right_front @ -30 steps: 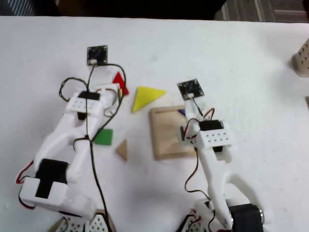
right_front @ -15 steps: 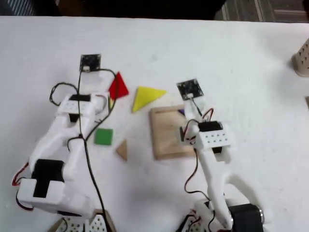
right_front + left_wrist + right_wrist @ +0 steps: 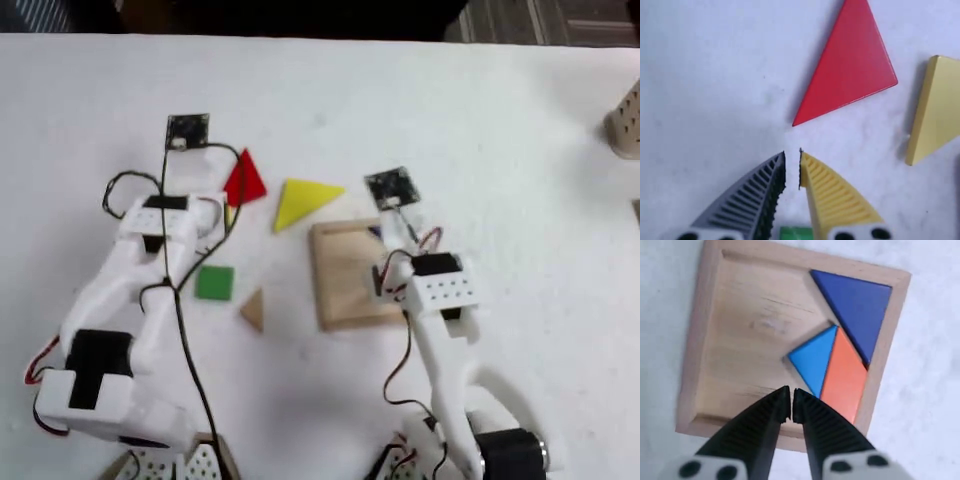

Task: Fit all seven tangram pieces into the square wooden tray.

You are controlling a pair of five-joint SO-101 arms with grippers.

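- Two arms checked against a second ago: the left gripper (image 3: 792, 165) has drawn back toward 8 o'clock, uncovering the red triangle (image 3: 243, 178); the right gripper (image 3: 791, 402) has barely shifted.
- Both jaws clenched, empty.
- Red triangle lies on the bench (image 3: 500, 150), at 10 o'clock of the tray (image 3: 316, 278), long axis 12–6, apex at 12.

Wooden tray (image 3: 700, 340) holds three pieces (image 3: 815, 362); red triangle (image 3: 852, 65), yellow triangle (image 3: 940, 105), green square (image 3: 214, 282), tan triangle (image 3: 254, 309) lie outside
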